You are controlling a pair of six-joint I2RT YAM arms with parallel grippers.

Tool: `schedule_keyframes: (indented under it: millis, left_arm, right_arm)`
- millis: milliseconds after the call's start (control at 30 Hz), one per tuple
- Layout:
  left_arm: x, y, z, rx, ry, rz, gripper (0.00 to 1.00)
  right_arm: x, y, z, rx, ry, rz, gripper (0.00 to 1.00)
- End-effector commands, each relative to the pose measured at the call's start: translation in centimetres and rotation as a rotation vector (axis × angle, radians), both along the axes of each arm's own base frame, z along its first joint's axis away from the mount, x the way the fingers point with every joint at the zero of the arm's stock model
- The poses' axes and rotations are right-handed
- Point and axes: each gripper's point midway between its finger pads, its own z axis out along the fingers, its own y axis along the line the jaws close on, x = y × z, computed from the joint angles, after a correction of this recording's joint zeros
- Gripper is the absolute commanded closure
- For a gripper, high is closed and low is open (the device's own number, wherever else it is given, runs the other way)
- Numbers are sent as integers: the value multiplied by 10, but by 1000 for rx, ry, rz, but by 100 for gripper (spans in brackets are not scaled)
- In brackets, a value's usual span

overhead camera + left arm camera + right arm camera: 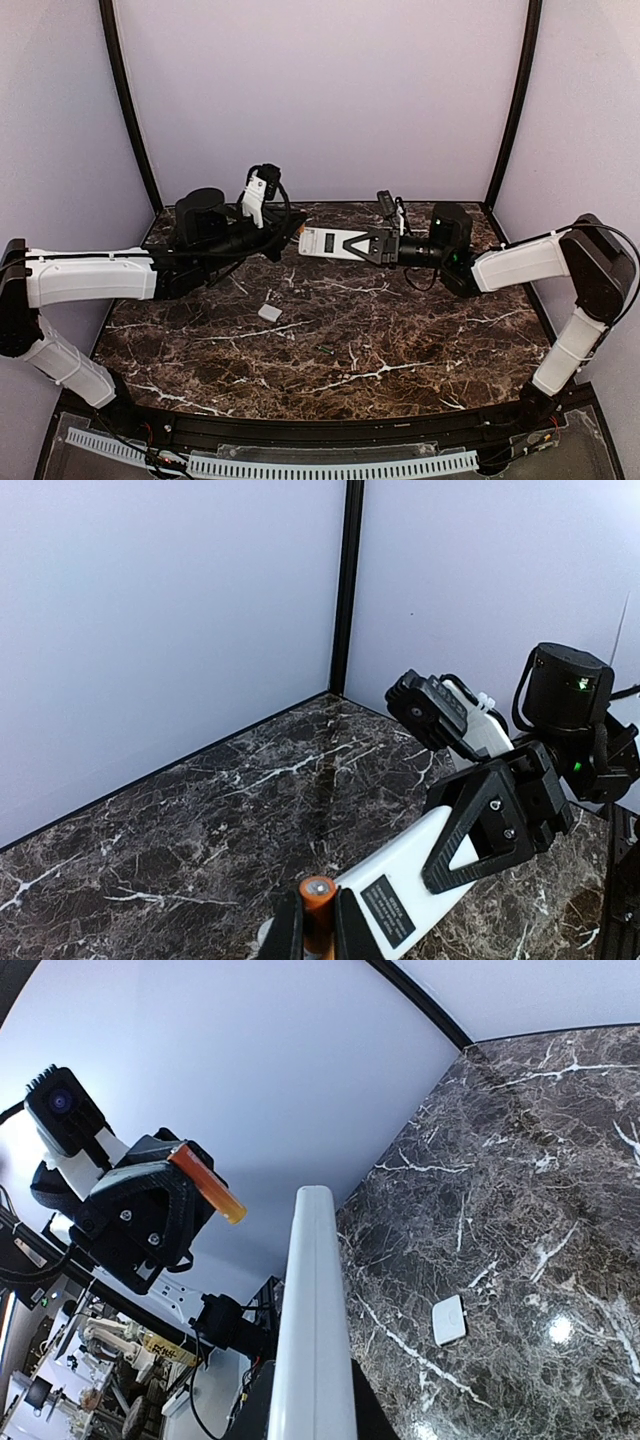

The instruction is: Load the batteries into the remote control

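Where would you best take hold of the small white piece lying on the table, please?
Probably across two opposite edges, coming straight down from above: the small white piece lies flat on the marble table, so only its thin sides offer purchase.

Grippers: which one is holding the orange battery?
The left gripper: the orange battery is pinched between its fingers. The right gripper grips the white remote instead.

- A desk [400,340] of dark brown marble with white veins — glossy on top.
- A small white flat piece [270,312] lay on it, left of middle.
- Pale lilac walls [320,90] stood behind — black posts [128,100] at the corners.
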Motion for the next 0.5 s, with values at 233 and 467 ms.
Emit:
schedule_keyframes:
  millis: [233,467]
  left_arm:
    - [4,12,16,-105,-70,48,100]
    - [7,8,6,-66,-75,50,100]
  right_arm:
    - [-1,10,31,126,-20,7,100]
    - [-2,12,39,123,-11,11,100]
